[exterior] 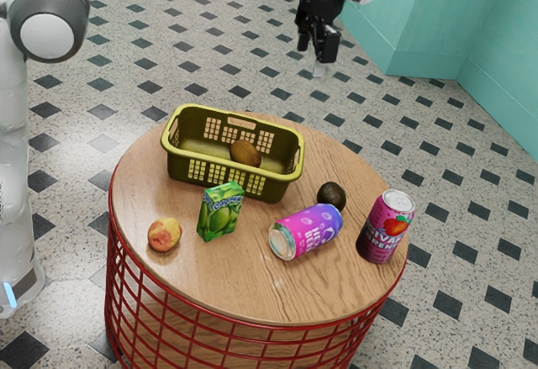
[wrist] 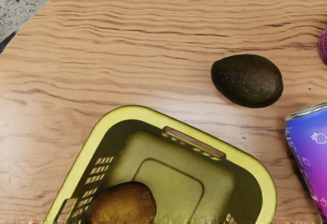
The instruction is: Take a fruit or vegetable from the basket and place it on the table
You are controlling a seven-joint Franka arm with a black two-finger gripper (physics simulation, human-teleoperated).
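A speckled floor with dark diamonds surrounds the wooden table. In the exterior view, the standing can shows partial lettering, "VA"; the green carton's writing is unclear. The end effector hangs in the air; whether apart or together, I cannot tell.

In the wrist view, the brown oval produce lies inside the basket, the avocado outside.

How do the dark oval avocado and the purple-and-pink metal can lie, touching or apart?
Apart. The wrist view shows a strip of bare wooden tabletop between the avocado and the nearer end of the can.
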